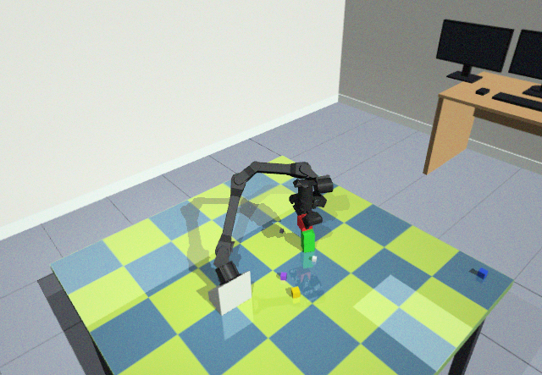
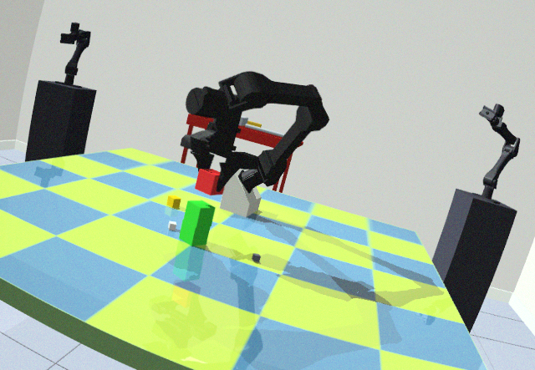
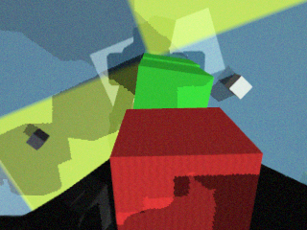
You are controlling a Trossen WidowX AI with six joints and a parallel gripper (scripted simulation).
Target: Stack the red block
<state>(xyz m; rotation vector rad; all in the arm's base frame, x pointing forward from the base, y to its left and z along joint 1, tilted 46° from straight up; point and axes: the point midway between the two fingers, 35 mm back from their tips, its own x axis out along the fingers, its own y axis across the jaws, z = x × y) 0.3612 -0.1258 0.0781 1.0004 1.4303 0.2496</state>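
Though clamped in the end effector (image 2: 210,168) — red block (image 2: 209,180) clear above green tower (image 2: 196,222).

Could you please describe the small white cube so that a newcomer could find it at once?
Start at the green tower on the checkered table. The white cube sits apart beside its base, on a blue square. It is the only white one; nearby cubes are purple and yellow.

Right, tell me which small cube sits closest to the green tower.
The white cube, just beside the tower's base; the purple, yellow and blue ones lie farther off.
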